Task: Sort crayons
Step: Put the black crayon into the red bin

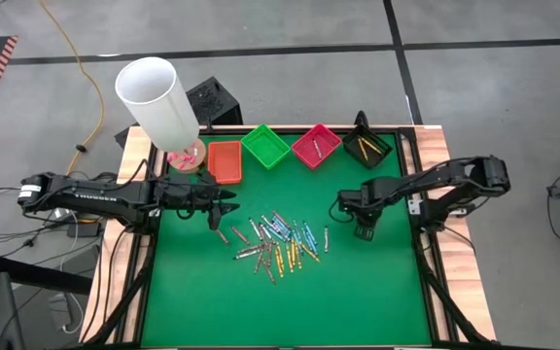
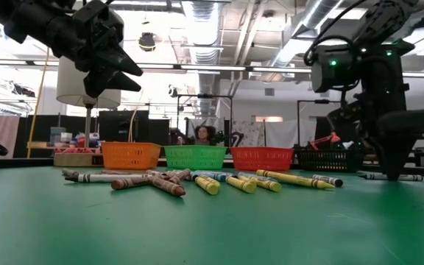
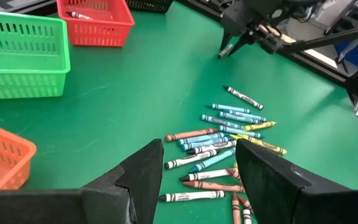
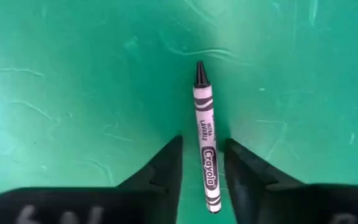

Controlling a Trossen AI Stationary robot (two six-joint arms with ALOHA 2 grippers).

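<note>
Jaws of right gripper (image 4: 202, 163) are seen narrowed around a lone dark-tipped crayon (image 4: 204, 134), grip not confirmed. Its long axis runs along the fingers, on the mat, apart from the crayon pile (image 1: 278, 241). Left gripper (image 1: 224, 206) is held open above the pile's edge.

Even overhead light falls on the green mat (image 1: 358, 292), with ceiling strip lamps (image 2: 205, 18) glaring in the low view. The right wrist view shows a bright sheen on the mat around the crayon (image 4: 205, 146), and soft shadows beside it.

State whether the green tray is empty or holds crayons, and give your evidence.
Empty, as far as can be seen. From above, the green tray shows a bare green floor, while the pink tray and black tray each hold crayons.
</note>
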